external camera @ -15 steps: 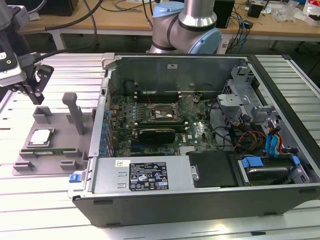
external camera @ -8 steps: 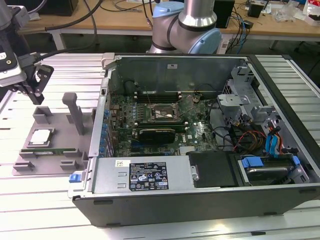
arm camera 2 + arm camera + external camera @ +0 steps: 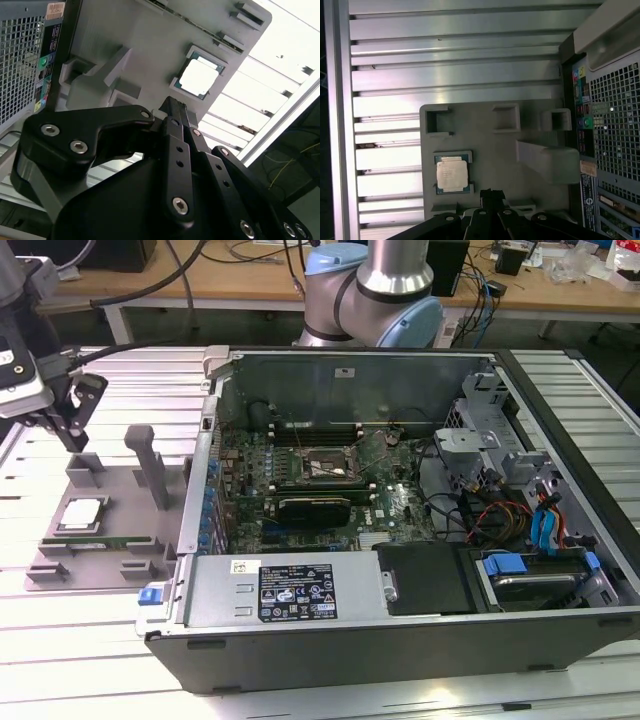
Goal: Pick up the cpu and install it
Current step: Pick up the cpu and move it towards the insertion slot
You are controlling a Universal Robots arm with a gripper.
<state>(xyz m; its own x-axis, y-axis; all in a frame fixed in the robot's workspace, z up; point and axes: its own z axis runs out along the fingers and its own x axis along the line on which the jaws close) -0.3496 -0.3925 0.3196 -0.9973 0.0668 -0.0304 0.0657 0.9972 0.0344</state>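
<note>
Okay, nothing done yet: pick and install both left. The small flat square silver-topped, green-rimmed cpu [image 3: 82, 513] lies in its grey plastic holder tray [image 3: 115, 485] on the table [image 3: 60, 640], below my jaws and clear of them. Jaws pressed together, empty.

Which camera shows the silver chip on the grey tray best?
The first wrist view: the chip is seen whole and nearly face-on, its green rim clear, seated in the grey tray. The second wrist view shows it at a slant, its top washed white. The exterior view shows it from farther off, at that view's left.
</note>
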